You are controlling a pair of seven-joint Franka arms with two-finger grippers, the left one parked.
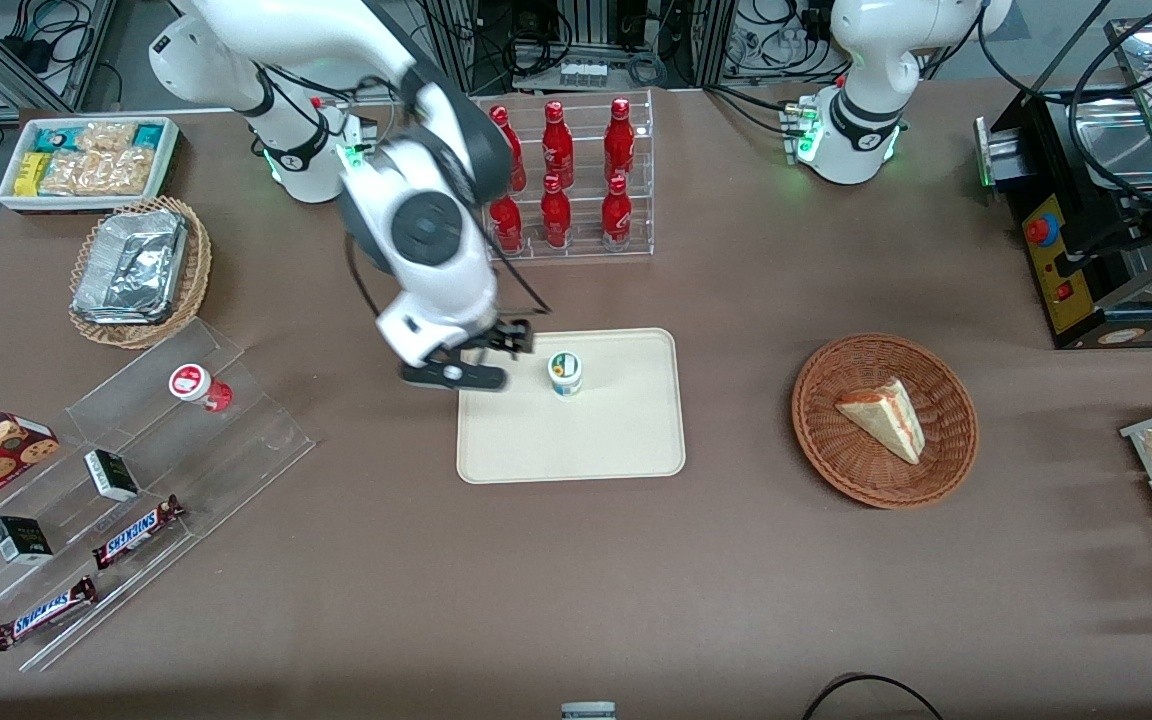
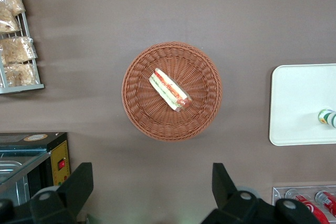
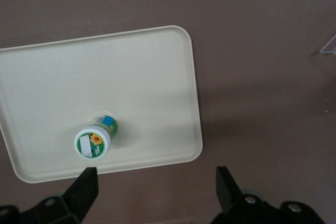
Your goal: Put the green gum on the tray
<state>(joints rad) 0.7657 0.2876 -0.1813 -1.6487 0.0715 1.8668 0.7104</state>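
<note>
One green gum [image 1: 565,373] upright on tray [image 1: 626,440], open pincer [image 1: 496,358] beside.

A smooth, matt cream plastic tray [image 1: 626,440] sits on a dull brown table [image 1: 576,600], carrying the glossy-lidded plastic green gum [image 1: 565,373]; the black matt gripper [image 1: 496,362] hangs spread above the tray's edge.

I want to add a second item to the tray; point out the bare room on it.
The green gum stands upright on the tray, close to the edge farther from the front camera. All the tray nearer the camera and toward the sandwich basket is bare. It is crowded only at the working arm's edge, where the open tool hangs, apart from the gum.
</note>
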